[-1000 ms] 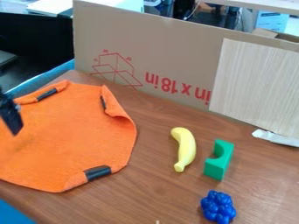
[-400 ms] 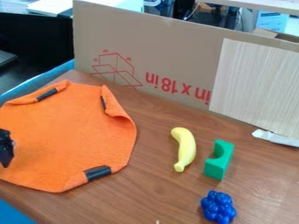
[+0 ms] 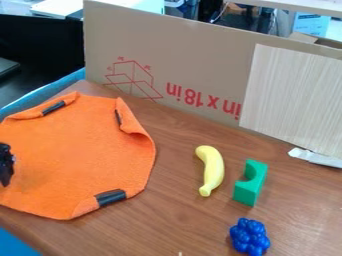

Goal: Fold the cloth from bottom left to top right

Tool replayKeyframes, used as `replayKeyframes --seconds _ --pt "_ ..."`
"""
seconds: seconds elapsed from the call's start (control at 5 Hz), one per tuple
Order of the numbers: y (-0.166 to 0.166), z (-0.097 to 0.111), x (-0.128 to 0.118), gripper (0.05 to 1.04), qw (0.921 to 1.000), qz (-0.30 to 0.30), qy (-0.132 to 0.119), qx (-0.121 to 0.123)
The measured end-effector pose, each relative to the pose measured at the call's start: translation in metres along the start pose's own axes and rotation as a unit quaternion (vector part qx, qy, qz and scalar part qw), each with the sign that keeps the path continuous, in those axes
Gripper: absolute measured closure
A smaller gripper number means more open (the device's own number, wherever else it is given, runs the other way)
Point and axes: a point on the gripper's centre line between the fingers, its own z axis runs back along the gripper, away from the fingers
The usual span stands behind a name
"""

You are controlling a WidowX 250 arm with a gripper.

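Observation:
My black gripper is at the left edge of the camera view, partly cut off, over the left part of the orange cloth. Whether it touches the cloth cannot be told. The orange cloth lies spread on the left of the table, its left side running out of view. Black patches mark its upper left, upper right and lower right edges. Its right edge curls up a little near the upper right patch.
Right of the cloth lie a yellow banana, a green block and a blue grape bunch on the brown table. A cardboard panel stands along the back.
Over the past second my gripper has moved down and to the left along the view's left edge, with a slight rise at the end. The cloth looks nearly unchanged.

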Motion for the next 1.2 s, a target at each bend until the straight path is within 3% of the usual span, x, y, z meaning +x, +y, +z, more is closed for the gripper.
replayKeyframes --seconds 0.4,0.6,1.2 --pt "0.014 0.006 -0.004 0.083 0.9995 0.026 0.001 -0.018" --pt "0.034 0.006 -0.001 0.083 0.9987 0.050 -0.013 0.001" --pt "0.050 -0.021 0.001 0.122 0.9980 0.055 -0.002 0.029"
